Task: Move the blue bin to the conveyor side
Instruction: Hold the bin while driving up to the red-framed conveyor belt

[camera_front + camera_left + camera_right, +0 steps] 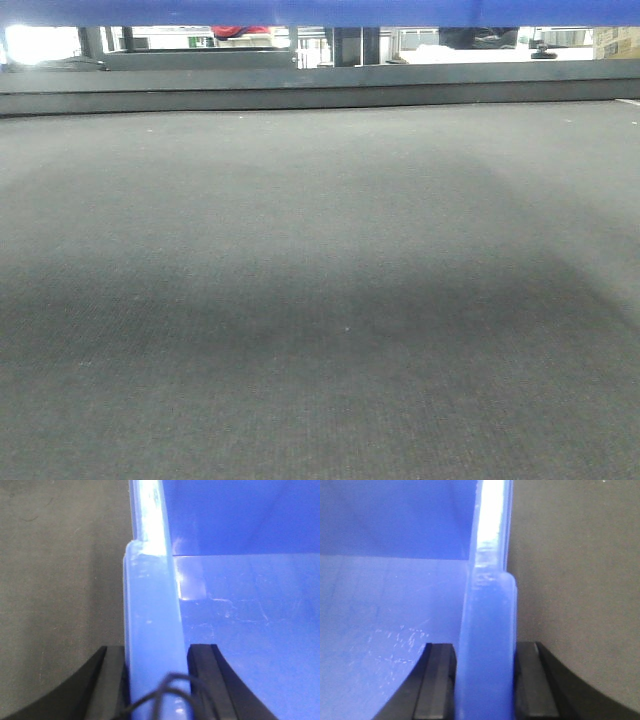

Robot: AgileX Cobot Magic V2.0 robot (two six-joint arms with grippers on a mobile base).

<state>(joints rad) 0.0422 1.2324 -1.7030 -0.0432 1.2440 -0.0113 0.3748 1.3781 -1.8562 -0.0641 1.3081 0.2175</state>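
The large, glossy royal-blue plastic bin [250, 630] sits over the flat dark-grey woven conveyor belt [320, 300], apparently lifted and held only by its two thin side walls. If one arm pulls unevenly, I judge the rim could twist free and the bin tip or drop. On the left wall, the left gripper [157, 680] is clamped tight across the thickened rim. On the right wall, the right gripper [485, 680] bites likewise, with one black pad [437, 680] inside and one outside.

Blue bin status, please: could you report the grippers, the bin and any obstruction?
Left gripper shut on blue bin rim. Right gripper shut on opposite rim. Conveyor ahead, nothing in the way.
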